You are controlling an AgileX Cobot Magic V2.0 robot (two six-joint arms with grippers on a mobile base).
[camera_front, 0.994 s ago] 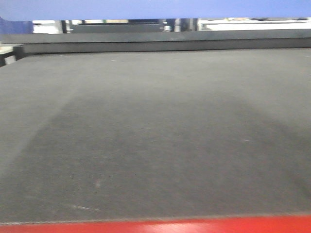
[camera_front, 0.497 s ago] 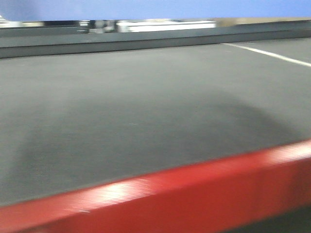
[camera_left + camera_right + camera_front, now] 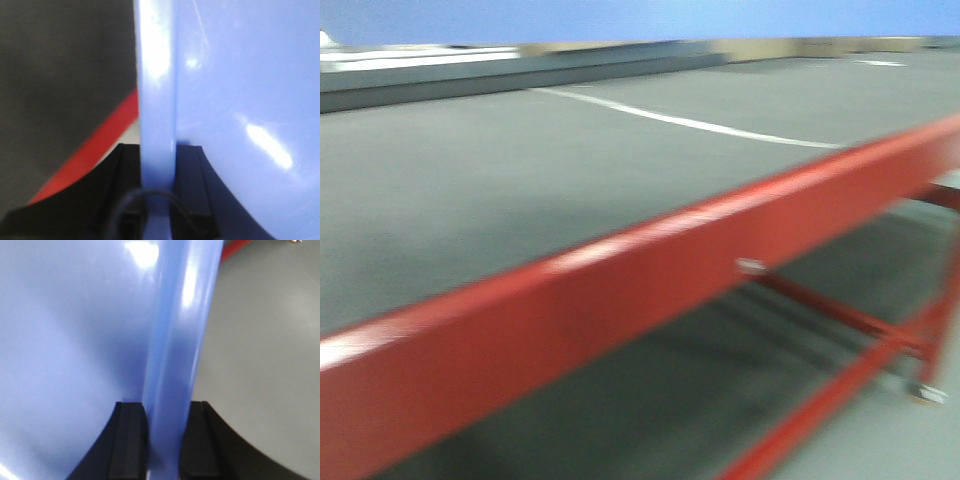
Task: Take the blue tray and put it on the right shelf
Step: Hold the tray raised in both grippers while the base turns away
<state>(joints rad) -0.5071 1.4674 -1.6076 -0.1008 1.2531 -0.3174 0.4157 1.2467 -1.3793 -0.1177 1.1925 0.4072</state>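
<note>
I hold blue tray [image 3: 235, 75] aloft by red-framed surface [image 3: 470, 170]; left tool [image 3: 158, 165] and right tool [image 3: 164, 420] each clamped on rolled rim. Looks light, stiff, glossy, likely slippery; rim best hold.

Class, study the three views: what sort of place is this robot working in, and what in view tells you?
Probably a workshop or warehouse-style workspace, not a home: a red steel-framed table with a dark matte top, bare grey floor beneath it, and a glossy blue tray of the utility kind.
</note>
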